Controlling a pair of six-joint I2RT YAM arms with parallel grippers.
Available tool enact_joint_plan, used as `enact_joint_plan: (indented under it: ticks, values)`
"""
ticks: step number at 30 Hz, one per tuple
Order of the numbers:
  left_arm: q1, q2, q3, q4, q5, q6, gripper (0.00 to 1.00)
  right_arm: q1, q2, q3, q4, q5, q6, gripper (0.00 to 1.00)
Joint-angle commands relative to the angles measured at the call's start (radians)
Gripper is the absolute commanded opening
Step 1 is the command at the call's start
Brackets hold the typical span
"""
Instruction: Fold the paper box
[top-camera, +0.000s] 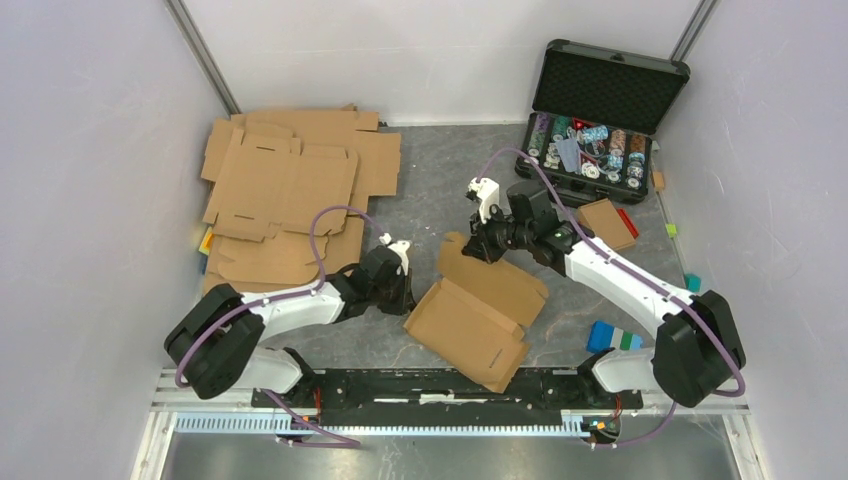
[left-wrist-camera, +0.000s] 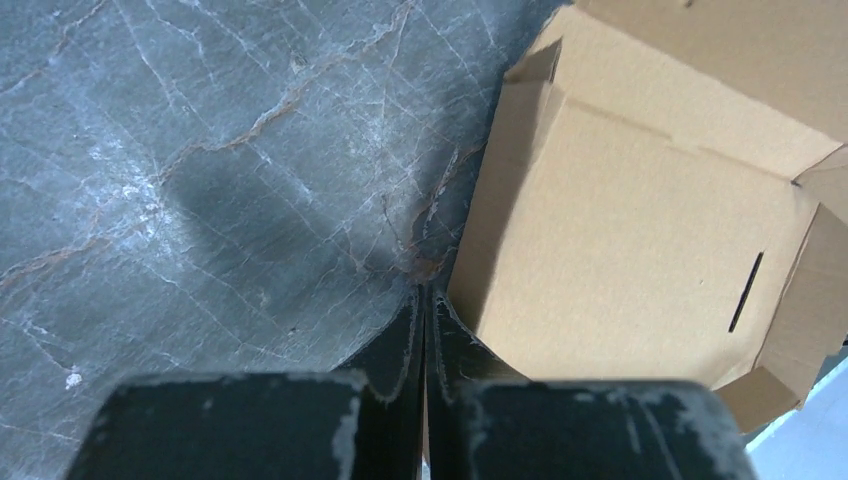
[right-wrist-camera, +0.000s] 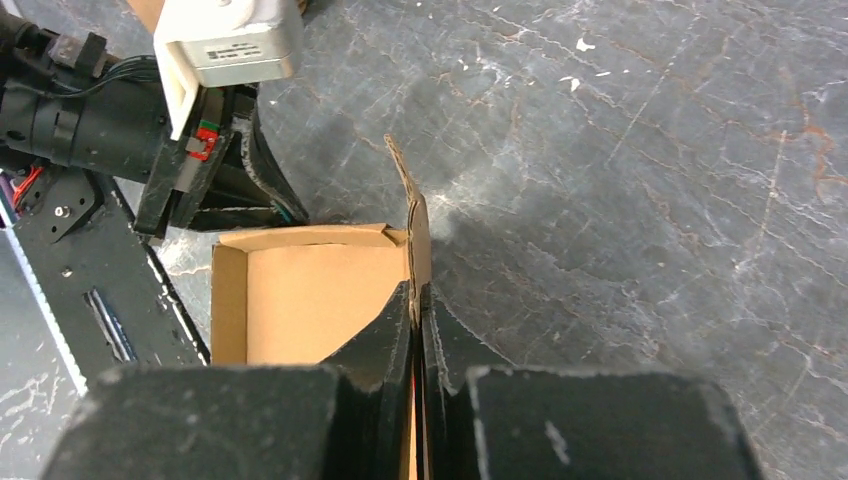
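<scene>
One flap of the paper box (top-camera: 470, 320), at its 12 o'clock end, is pinched tight by the right gripper (right-wrist-camera: 415, 300). The box is laid mid-table, half made. The left gripper (left-wrist-camera: 422, 300) is squeezed together just beside its 9 o'clock edge. Next, that flap likely needs to be tipped inward.

Each arm is made of long white pieces with fat, round black joints. The left arm (top-camera: 295, 305) and the right arm (top-camera: 612, 277) each carry a thin purple cable (top-camera: 318, 240) that loops up and runs along them. Both sit on a black bar (top-camera: 430, 384) with small screws. The left tool (left-wrist-camera: 421, 295) has a white box (right-wrist-camera: 230, 40) with a label, and tiny red and green bits under it. The right tool (right-wrist-camera: 415, 300) is black too. Its fingers (right-wrist-camera: 375, 345) look like wedges, with scratched pale edges.
</scene>
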Motion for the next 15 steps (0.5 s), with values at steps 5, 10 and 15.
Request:
enact_joint_plan:
  ticks: [5,10,15]
  values:
    - [0.003,-0.038,0.037,-0.022,-0.059,-0.012,0.02,0.020,-0.041,0.028,-0.001,0.215,0.000,0.03]
    - [0.019,-0.134,0.014,-0.083,-0.112,0.002,0.05,0.014,-0.001,0.077,-0.062,0.403,-0.056,0.00]
    - [0.047,-0.182,-0.018,-0.065,-0.095,-0.017,0.25,-0.001,0.034,0.096,-0.042,0.403,-0.059,0.00]
